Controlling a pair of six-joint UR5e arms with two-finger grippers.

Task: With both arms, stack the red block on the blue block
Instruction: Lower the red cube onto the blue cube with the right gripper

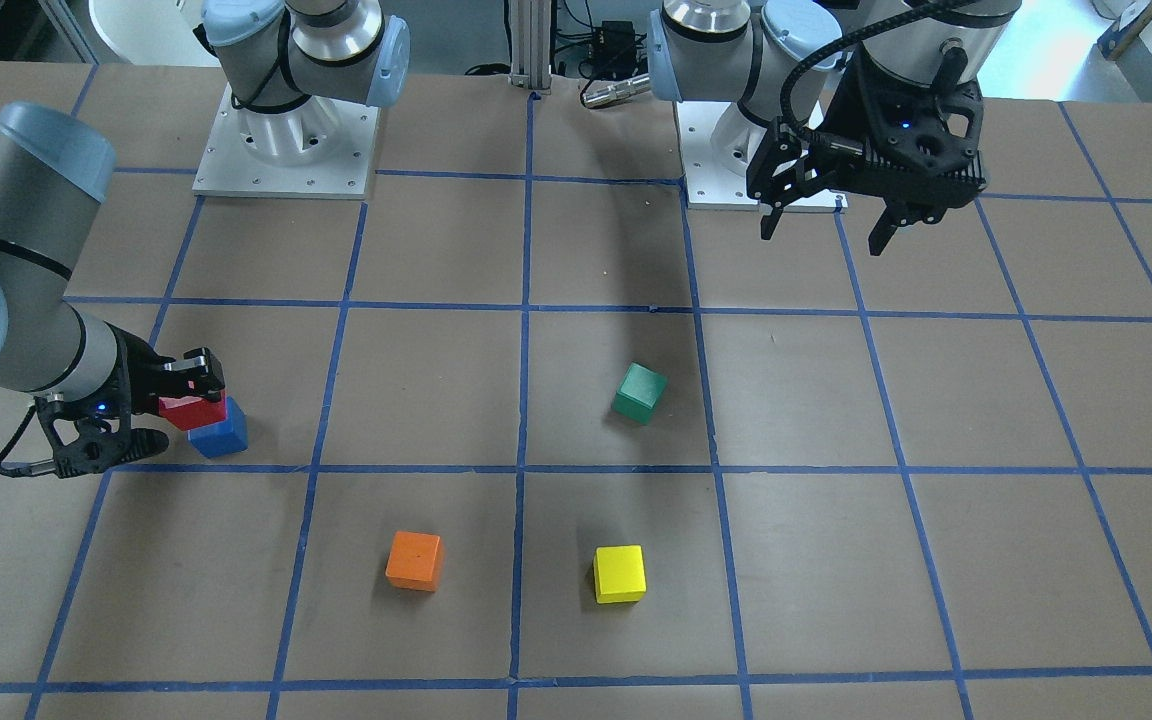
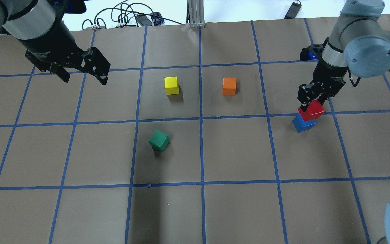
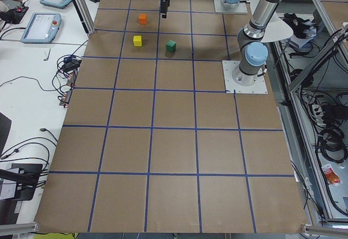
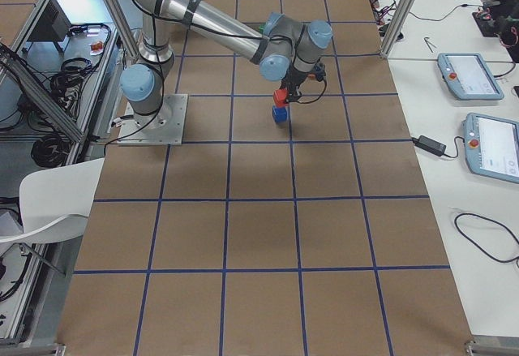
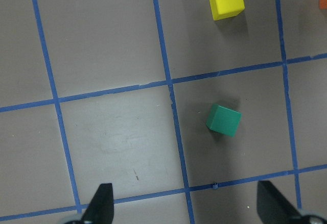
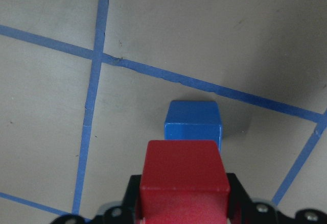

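Observation:
The red block is held between the fingers of my right gripper, which is shut on it. It sits right over the blue block, a little off-centre; I cannot tell whether they touch. The right wrist view shows the red block close up with the blue block beneath and beyond it. The front view shows the red block, the blue block and the right gripper. My left gripper is open and empty, raised over the far left of the table.
A green cube lies tilted near the table's middle. A yellow cube and an orange cube stand farther out. The brown table has a blue tape grid. Cables lie at the far edge.

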